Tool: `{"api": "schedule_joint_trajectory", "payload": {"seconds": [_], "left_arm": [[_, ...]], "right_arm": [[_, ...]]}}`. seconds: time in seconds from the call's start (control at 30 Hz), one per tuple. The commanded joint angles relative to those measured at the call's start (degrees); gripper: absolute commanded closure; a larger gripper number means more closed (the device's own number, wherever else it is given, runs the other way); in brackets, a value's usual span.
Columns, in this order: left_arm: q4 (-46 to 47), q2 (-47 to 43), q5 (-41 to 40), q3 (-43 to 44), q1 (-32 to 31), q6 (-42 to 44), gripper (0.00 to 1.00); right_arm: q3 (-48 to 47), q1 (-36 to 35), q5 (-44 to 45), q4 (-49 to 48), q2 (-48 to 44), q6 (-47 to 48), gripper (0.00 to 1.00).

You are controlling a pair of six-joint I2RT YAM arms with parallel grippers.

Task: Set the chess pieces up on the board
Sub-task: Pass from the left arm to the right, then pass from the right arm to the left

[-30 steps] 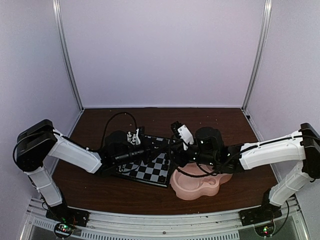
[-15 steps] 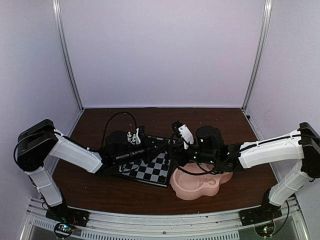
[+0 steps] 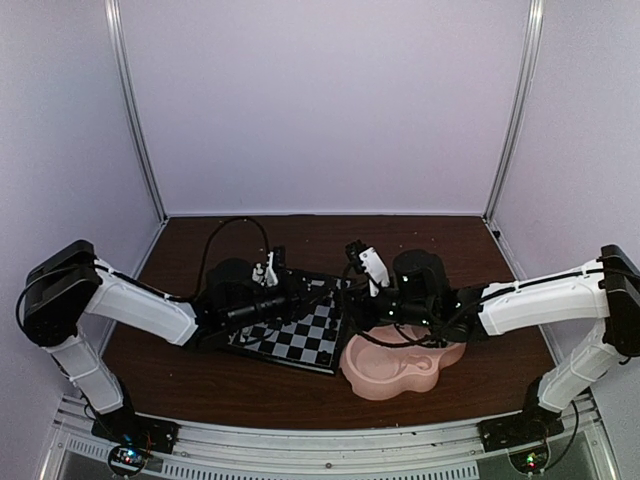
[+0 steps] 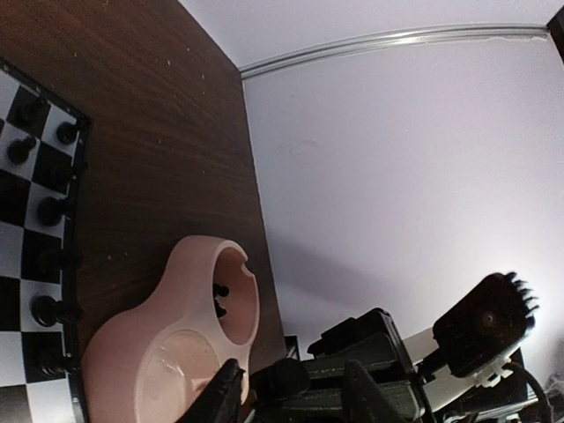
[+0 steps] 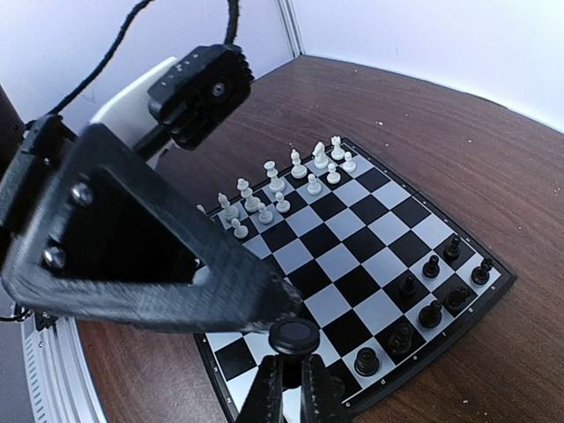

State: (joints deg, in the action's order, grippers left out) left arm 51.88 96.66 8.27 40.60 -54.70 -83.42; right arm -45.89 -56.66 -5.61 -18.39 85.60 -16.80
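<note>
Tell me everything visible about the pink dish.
The dish is smooth pale pink, plastic by the look, a rounded double bowl with thick walls. It sits upright on the brown table, close beside the board's near right corner; contact is unclear. One bowl looks wide and shallow, the other deeper, holding at least two black pieces. The right arm reaches over its far side.

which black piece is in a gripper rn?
The black piece pinched in the right gripper, its round end showing just above the closed jaws. The other black pieces stand free on the board or are in the pink dish.
</note>
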Motion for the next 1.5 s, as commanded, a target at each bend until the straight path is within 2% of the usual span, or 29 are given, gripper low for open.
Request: {"api": "schedule_joint_trajectory", "payload": {"seconds": [0.0, 0.13, 0.23, 0.33, 0.43, 0.53, 0.67, 0.8, 0.93, 1.13, 1.47], "left_arm": [[-9.4, -10.2, -5.3, -1.4, 0.3, 11.9, 0.52], [-28.2, -21.3, -10.7, 0.3, 1.3, 23.2, 0.41], [-42.1, -27.4, -11.8, 4.4, 2.1, 34.1, 0.38], [-52.9, -31.1, -9.4, 9.1, 2.5, 46.1, 0.37], [-59.2, -32.9, -5.6, 12.0, 2.5, 56.0, 0.37], [-59.2, -34.2, -3.3, 11.2, 2.5, 64.9, 0.38], [-50.6, -34.7, -1.4, 4.1, 2.4, 77.8, 0.4], [-43.2, -34.6, 9.6, -2.7, 2.1, 95.8, 0.43], [-45.4, -34.4, 11.3, -4.2, 2.0, 106.2, 0.45], [-47.0, -32.8, 13.4, -5.2, 1.7, 112.3, 0.45], [-37.8, -28.0, 13.0, -9.8, 0.8, 118.6, 0.45]], "right_arm": [[-1.2, 0.7, -1.5, 1.6, -2.6, -1.0, 1.0], [-3.3, 1.2, -6.6, 5.4, -3.4, 1.0, 1.0], [-6.9, 1.3, -12.3, 11.8, -2.9, 4.7, 1.0], [-9.5, 1.3, -16.3, 16.2, -2.5, 7.1, 1.0], [-12.0, 1.3, -22.3, 19.4, -1.7, 8.4, 1.0], [-15.4, 1.3, -26.5, 24.2, -0.2, 9.2, 1.0], [-20.2, 1.6, -29.8, 30.4, 3.1, 8.5, 1.0], [-24.0, 1.8, -34.9, 34.5, 5.5, 7.3, 1.0], [-26.4, 1.8, -35.5, 40.1, 7.0, 9.3, 1.0], [-28.1, 1.7, -39.5, 42.7, 9.3, 9.8, 1.0], [-31.4, 1.8, -48.7, 38.5, 18.6, 0.2, 1.0]]}}
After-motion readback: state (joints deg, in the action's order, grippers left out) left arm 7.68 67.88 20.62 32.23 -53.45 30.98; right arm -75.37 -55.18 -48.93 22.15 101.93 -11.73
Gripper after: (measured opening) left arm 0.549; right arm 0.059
